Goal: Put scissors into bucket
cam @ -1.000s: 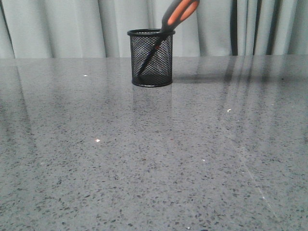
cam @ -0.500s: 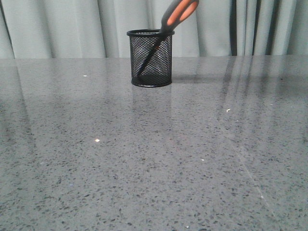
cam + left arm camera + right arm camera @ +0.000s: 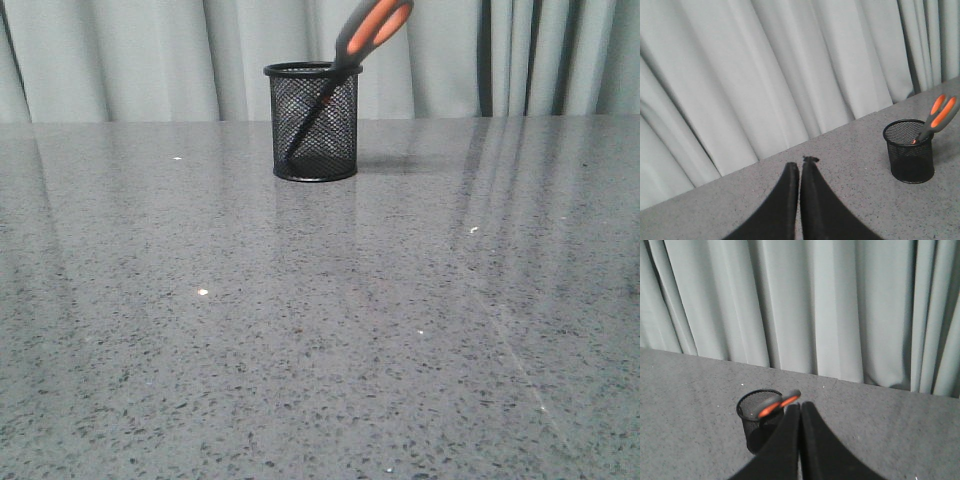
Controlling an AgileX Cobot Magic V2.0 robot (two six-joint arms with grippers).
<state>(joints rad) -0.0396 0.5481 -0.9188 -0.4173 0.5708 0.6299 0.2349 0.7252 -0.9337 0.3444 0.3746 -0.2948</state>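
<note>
The bucket (image 3: 314,121), a black wire-mesh cup, stands on the grey table at the back middle. The scissors (image 3: 370,30) stand in it, blades down inside the mesh, the grey and orange handles leaning out over the rim to the right. The cup (image 3: 909,150) and scissors (image 3: 939,113) also show in the left wrist view, and the cup (image 3: 754,415) and scissors (image 3: 778,404) in the right wrist view. My left gripper (image 3: 800,163) is shut and empty, away from the cup. My right gripper (image 3: 800,405) is shut and empty, away from the cup. Neither gripper shows in the front view.
The grey speckled table (image 3: 320,320) stretches wide in front of the cup. Pale grey curtains (image 3: 150,60) hang along its far edge.
</note>
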